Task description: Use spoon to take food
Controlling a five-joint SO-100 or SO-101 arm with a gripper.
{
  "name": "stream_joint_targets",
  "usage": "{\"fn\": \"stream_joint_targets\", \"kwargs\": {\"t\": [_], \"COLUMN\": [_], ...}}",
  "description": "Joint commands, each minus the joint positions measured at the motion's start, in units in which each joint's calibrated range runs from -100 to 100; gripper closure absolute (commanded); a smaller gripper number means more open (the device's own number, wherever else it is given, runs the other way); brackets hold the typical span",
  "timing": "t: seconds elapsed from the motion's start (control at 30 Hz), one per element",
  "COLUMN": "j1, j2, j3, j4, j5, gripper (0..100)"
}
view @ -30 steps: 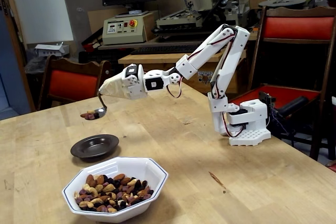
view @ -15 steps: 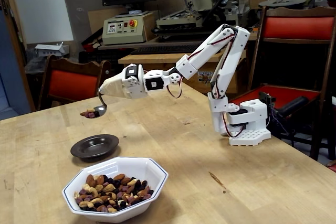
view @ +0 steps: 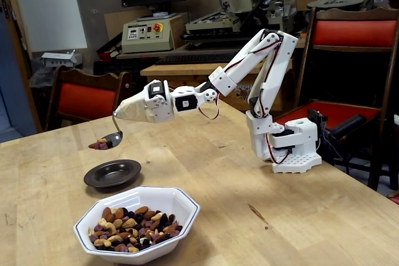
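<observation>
In the fixed view, my white gripper (view: 118, 114) is shut on the thin handle of the shiny silver spoon (view: 115, 135), which hangs down and left from it. The spoon's bowl carries a few brown nuts and dark bits (view: 98, 144) and hovers above the table, just up and left of the small dark round saucer (view: 113, 174). The rest of the food (view: 132, 227), a mix of almonds, cashews and dark pieces, fills the white octagonal bowl (view: 181, 202) at the front of the table. The handle's upper end is hidden inside the gripper.
The arm's white base (view: 293, 147) stands at the right of the wooden table (view: 249, 216). Red-cushioned chairs stand behind the table at left (view: 84, 99) and right (view: 352, 32). Machines and a monitor crowd the background.
</observation>
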Motion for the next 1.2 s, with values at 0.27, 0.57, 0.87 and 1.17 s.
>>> {"fn": "stream_joint_targets", "kwargs": {"t": [0.27,0.57,0.87,1.17], "j1": [-0.77,-0.33,-0.26,-0.26], "j2": [-0.46,-0.46,-0.46,-0.46], "j3": [-3.86,-3.86,-3.86,-3.86], "j4": [-1.11,-1.11,-1.11,-1.11], "j5": [5.23,5.57,5.57,5.91], "gripper": [96,96,96,96]}}
